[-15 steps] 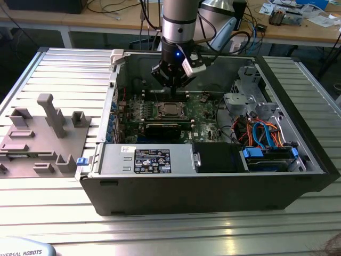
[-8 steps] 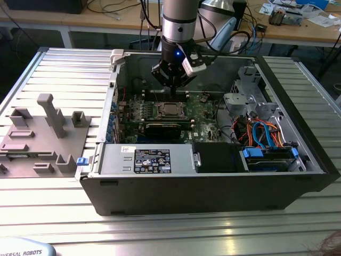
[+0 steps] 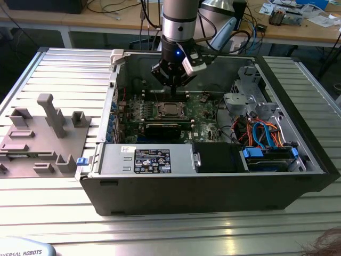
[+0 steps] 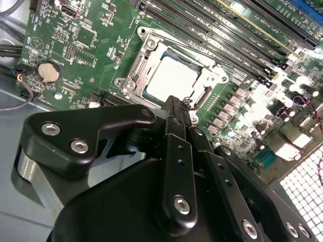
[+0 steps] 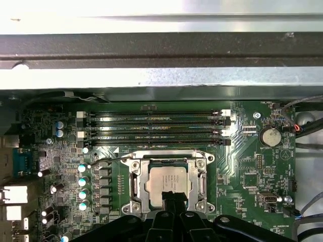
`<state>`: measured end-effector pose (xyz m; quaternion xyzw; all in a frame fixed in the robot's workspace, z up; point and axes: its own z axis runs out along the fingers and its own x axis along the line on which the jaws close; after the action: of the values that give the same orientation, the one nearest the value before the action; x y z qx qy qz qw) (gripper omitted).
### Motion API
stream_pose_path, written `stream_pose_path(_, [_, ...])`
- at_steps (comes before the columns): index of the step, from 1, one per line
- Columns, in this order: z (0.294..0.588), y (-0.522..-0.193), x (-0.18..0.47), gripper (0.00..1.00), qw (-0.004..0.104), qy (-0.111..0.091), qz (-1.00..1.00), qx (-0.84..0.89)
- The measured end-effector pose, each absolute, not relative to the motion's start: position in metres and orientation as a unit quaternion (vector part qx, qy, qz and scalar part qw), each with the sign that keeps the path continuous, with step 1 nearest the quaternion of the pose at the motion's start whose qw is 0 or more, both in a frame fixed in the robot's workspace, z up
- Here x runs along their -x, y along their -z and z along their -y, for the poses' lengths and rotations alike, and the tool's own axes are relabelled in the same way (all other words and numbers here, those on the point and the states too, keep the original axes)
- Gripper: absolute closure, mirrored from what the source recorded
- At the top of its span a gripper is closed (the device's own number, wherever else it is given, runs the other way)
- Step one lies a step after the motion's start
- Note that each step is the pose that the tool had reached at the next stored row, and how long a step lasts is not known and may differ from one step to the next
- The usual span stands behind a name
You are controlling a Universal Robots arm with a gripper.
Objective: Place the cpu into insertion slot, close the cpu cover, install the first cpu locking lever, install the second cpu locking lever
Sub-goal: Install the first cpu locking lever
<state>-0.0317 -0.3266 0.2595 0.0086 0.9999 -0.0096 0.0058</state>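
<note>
Open computer case [image 3: 298,176] lay on a ribbed metal worktop [image 3: 64,64]. Green circuit board [image 5: 252,176] was inside, with long black card slots [image 5: 151,128] beside the socket. The cpu [image 5: 169,180] sat flat in the insertion slot [image 5: 137,204], silver top showing through the window of the cpu cover [image 5: 199,184], which lay closed down around it. Gripper [image 4: 176,108] hovered just above the chip's edge, fingers [image 4: 175,151] clenched together, grasping nothing. Grey moulded fixture [image 3: 42,133] stood on the worktop at the exterior view's left, apart from the case.
</note>
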Motion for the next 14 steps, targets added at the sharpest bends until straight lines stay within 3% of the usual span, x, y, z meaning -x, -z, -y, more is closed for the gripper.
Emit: stream_pose_path(14, [0.3266, -0.2625, 0.0317, 0.89, 0.006, 0.010, -1.000, -0.009])
